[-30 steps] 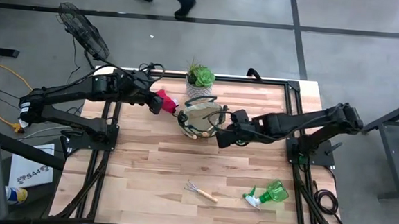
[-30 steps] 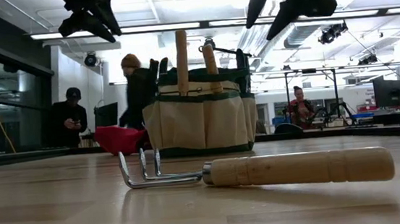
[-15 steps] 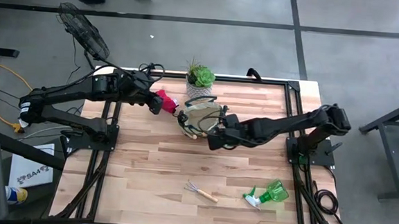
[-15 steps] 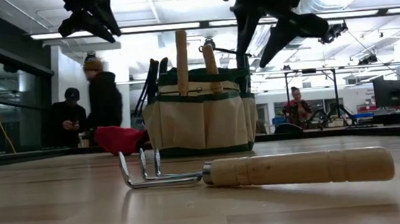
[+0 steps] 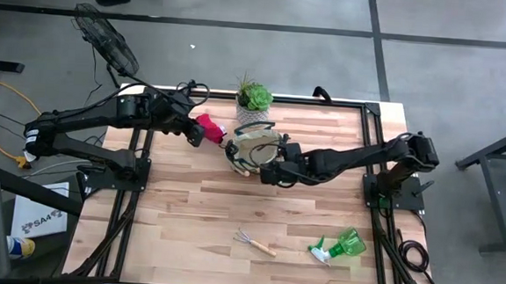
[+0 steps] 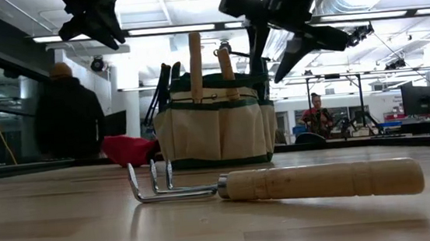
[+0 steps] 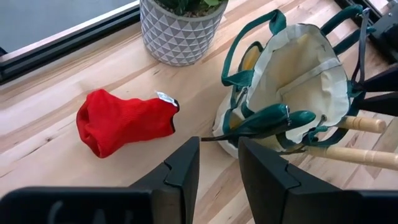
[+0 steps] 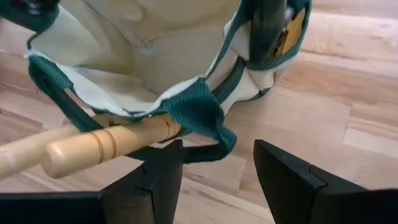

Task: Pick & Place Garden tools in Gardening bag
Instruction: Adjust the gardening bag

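The bag (image 5: 254,148) stands mid-tabletop (image 5: 319,208) beside the plant pot (image 5: 254,99). The right tool (image 8: 214,163) has swung in against its rim, open and empty; the left tool (image 7: 217,160) hangs part-open, empty, over the red glove (image 7: 121,121). Rake (image 5: 255,242) and spray bottle (image 5: 339,246) remain out.

We see two arms built of dark, matte black links with rounded joint housings and thin black cables looping near the wrists. The left tool (image 7: 217,171) ends in two flat, angular black fingers with chamfered edges. The right tool (image 8: 217,174) has the same blocky black fingers, wider set, with stepped inner faces.
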